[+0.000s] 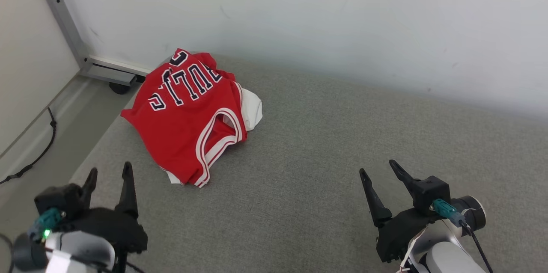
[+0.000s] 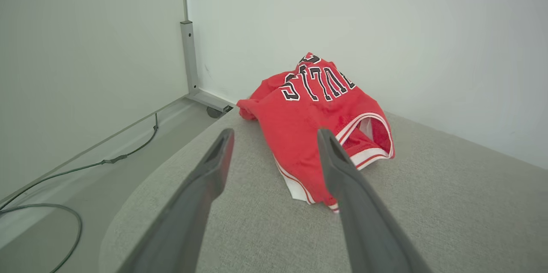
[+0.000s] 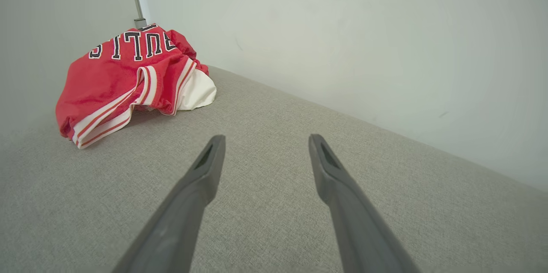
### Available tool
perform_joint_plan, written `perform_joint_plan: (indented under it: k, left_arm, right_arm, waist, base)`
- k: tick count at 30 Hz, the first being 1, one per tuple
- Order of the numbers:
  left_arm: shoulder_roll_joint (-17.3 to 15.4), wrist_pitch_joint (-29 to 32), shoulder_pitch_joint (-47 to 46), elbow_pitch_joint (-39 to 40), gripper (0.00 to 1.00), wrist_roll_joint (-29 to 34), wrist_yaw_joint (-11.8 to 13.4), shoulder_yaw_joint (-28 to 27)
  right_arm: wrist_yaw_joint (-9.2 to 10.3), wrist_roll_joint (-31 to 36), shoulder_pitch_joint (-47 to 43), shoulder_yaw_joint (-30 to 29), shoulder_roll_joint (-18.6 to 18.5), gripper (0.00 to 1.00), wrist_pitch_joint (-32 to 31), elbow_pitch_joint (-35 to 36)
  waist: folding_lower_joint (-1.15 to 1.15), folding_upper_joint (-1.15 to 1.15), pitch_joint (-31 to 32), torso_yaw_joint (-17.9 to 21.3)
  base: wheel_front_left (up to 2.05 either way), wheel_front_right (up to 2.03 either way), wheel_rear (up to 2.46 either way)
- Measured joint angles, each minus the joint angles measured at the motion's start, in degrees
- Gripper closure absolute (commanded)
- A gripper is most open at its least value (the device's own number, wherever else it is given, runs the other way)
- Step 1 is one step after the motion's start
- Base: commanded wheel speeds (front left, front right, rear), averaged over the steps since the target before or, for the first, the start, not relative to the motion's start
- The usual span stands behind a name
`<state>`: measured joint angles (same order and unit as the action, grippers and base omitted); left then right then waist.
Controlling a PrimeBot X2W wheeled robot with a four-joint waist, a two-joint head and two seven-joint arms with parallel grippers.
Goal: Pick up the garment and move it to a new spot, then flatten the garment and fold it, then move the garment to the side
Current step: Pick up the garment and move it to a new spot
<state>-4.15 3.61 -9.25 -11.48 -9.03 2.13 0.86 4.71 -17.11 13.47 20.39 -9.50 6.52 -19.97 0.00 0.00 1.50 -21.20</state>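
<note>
"Toward the far left corner of the grey cloth-covered table, close to the white wall, the red Bulls jersey lies in a crumpled heap," says the first observer. "Its lettering faces up, and white fabric pokes out along its right edge. Nothing is touching it."

"And the grippers?" asks the second.

"The left gripper hovers near the table's rounded left edge with its fingers spread apart and nothing between them. It is aimed at the jersey's near hem (its wrist view looks almost straight at it). The right gripper is well apart from the jersey at the lower right, also spread and empty, over bare cloth."

"So the pick-up has not begun."

"That is how it reads: the first step is still ahead and nothing is done. The next move probably calls for the left arm to reach forward and pinch a good bunch of fabric near the striped hem. The right arm would have to cross leftward for the armhole trim. The open middle of the table looks like the obvious new spot."
</note>
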Motion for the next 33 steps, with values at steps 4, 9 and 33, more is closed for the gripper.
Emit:
perform_joint_plan:
  k: [4,9,33]
  left_arm:
    - [-0.88,1.29,-6.78,-2.75,0.0,-0.81,-1.93,0.04]
    - [-2.38,4.04,-15.9,-8.47,0.0,-3.44,-4.54,-0.48]
    - [-10.39,19.69,-42.91,-35.59,0.0,-6.72,-8.69,-0.15]
  right_arm:
    - [-0.19,0.1,0.19,0.02,-0.46,0.0,-0.44,0.43]
    - [-0.18,0.27,1.94,-0.01,-1.07,0.0,-0.84,1.55]
    - [-0.67,1.44,6.2,-0.69,-4.25,0.0,-3.01,5.47]
  waist:
    - [0.0,0.0,-1.29,1.58]
    - [0.0,0.0,-3.4,3.68]
    - [0.01,0.01,-15.86,13.06]
  base:
    - [0.0,0.0,0.0]
    - [0.0,0.0,0.0]
    - [0.0,0.0,0.0]
